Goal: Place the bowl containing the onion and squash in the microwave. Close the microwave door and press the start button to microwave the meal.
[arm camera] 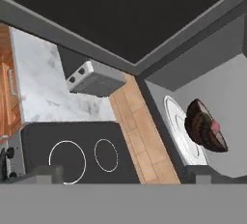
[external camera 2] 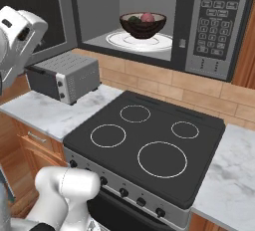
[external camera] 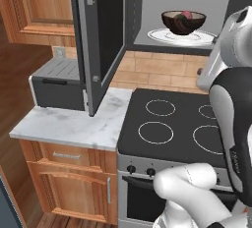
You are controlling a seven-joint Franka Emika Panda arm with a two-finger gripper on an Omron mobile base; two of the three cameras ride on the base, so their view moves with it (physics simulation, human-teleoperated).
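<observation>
Bowl [external camera 2: 143, 24] sits on white turntable plate [external camera 2: 117, 40] inside microwave [external camera 2: 215, 23], onion [external camera 2: 147, 17] at 3 o'clock of squash [external camera 2: 134, 19] within it. Microwave door [external camera: 100, 35] swung open at 9 o'clock of cavity. Gripper spread wide, holding nothing.
</observation>
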